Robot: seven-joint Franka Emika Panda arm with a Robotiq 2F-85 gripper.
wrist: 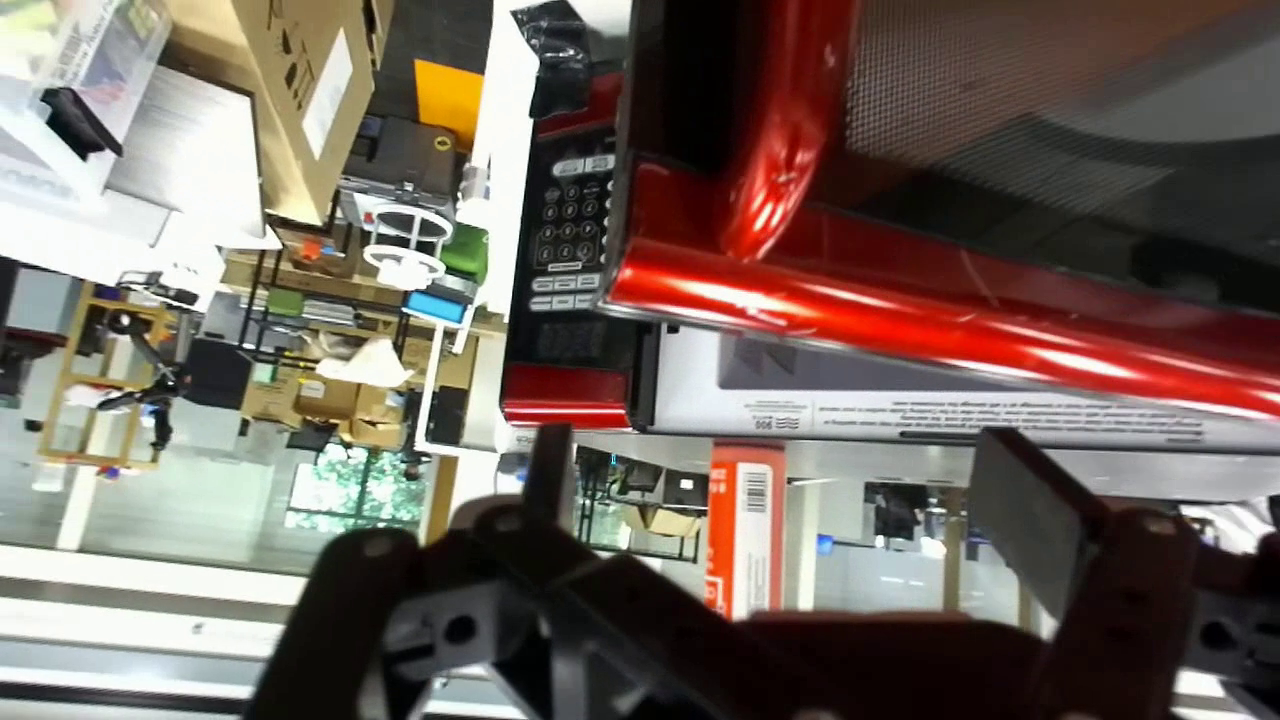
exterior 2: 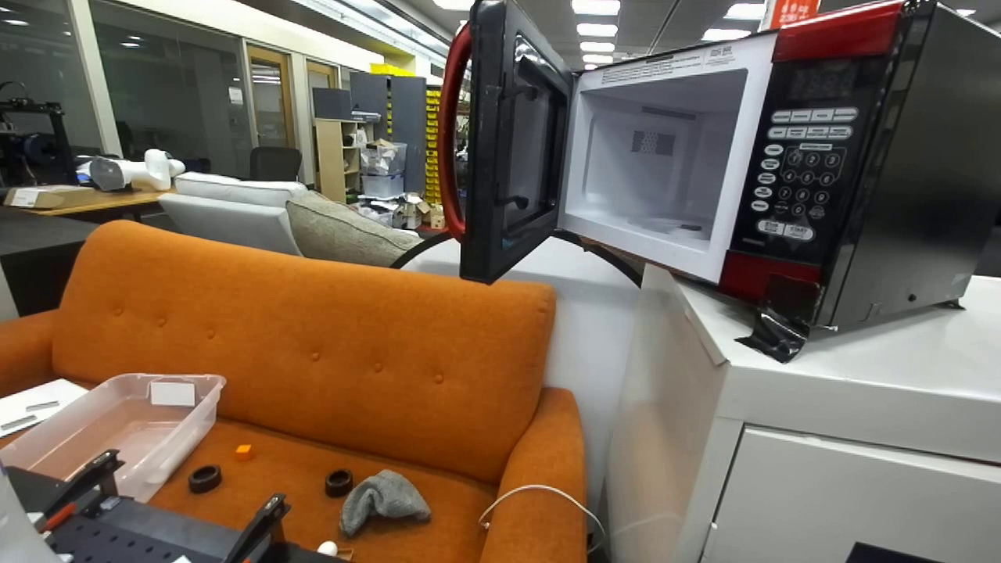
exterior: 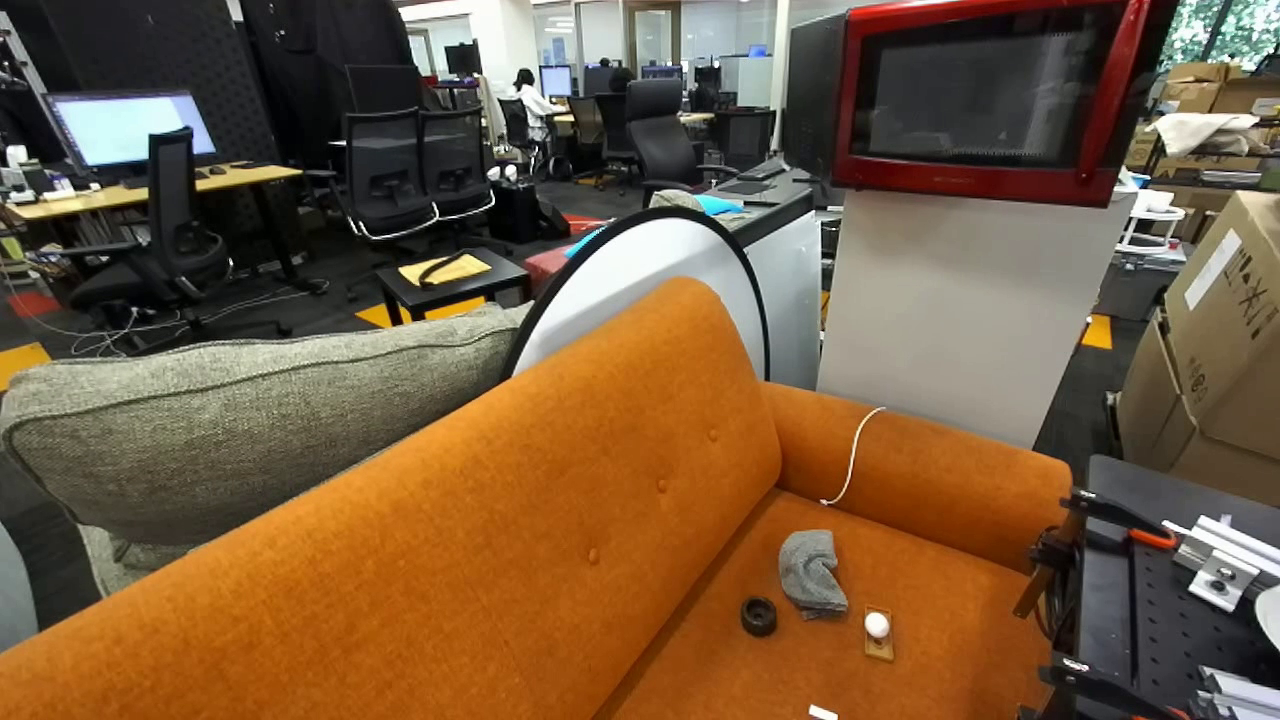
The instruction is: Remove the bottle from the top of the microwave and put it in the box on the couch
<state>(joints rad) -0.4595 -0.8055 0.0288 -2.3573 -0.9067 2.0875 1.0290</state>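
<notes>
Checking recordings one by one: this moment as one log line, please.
gripper: open | orange item: upright atop microwave | microwave's door: open | clear bin: on couch

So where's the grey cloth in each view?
In an exterior view: grey cloth lower right of centre, on the orange couch.
In an exterior view: grey cloth low, left of centre.
Wrist view: not in it.
Shared landmark: the red-trimmed microwave, in all three.

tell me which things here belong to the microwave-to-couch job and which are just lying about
For the job:
gripper
microwave
bottle (presumably the orange thing on top)
clear box
couch

Just lying about on the couch:
grey cloth
two dark rings
orange block
white ball
white cord
</notes>
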